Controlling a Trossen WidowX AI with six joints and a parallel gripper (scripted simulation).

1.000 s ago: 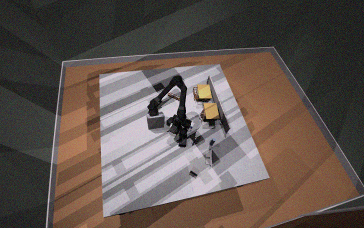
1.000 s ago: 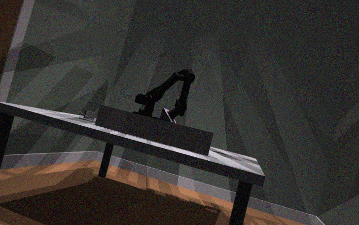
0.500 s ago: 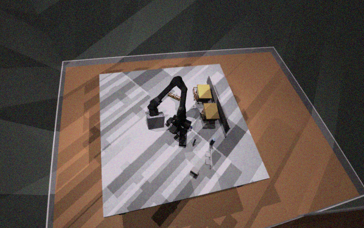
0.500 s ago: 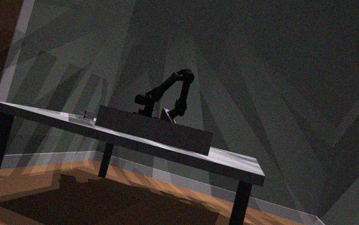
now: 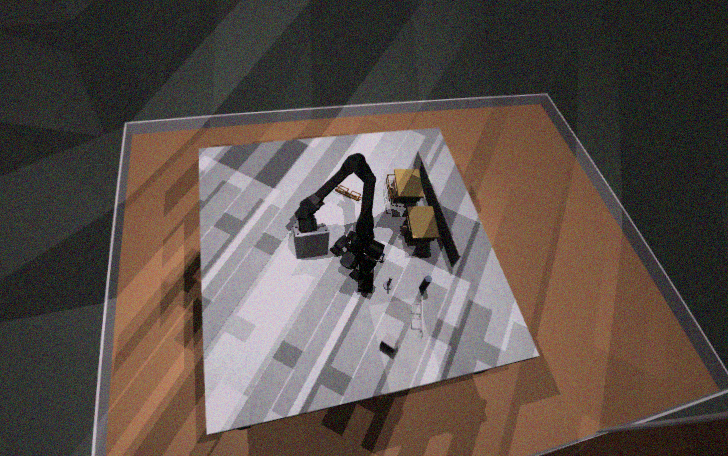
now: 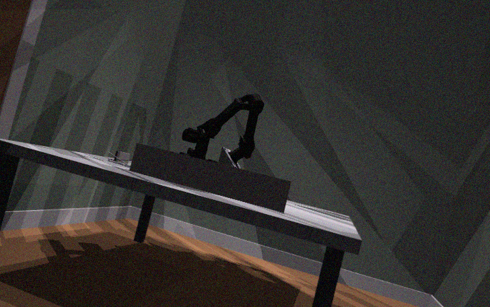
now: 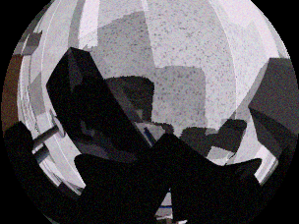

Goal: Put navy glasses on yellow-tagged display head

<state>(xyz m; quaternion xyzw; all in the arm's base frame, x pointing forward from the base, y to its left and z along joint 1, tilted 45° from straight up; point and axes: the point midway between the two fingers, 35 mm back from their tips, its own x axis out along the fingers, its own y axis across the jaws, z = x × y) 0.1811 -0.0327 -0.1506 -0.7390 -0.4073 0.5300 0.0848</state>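
Navy glasses (image 7: 149,137), visible only as blue slivers in the wrist view, lie by the closed gripper (image 5: 365,284) (image 6: 235,156) (image 7: 167,138), its fingers pressed together; whether they pinch a thin part cannot be told. Above the desk's (image 5: 257,365) (image 6: 318,217) middle hangs the gripper, well apart from two gold-topped heads (image 5: 408,184) (image 5: 422,222) near the right edge, toward the top-right corner.

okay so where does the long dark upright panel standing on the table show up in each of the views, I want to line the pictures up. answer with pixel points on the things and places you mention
Top: right of centre, a thin slanting dark strip just behind the two yellow-topped blocks (image 5: 407,183) (image 5: 422,221).
Exterior: centre, the wide dark face of the panel (image 5: 440,212) (image 6: 213,177), hiding part of what stands behind it.
Wrist: cannot tell; a dark shape at the right edge isn't identifiable.
Shared landmark, top and exterior: the black arm (image 5: 367,198) (image 6: 252,122).
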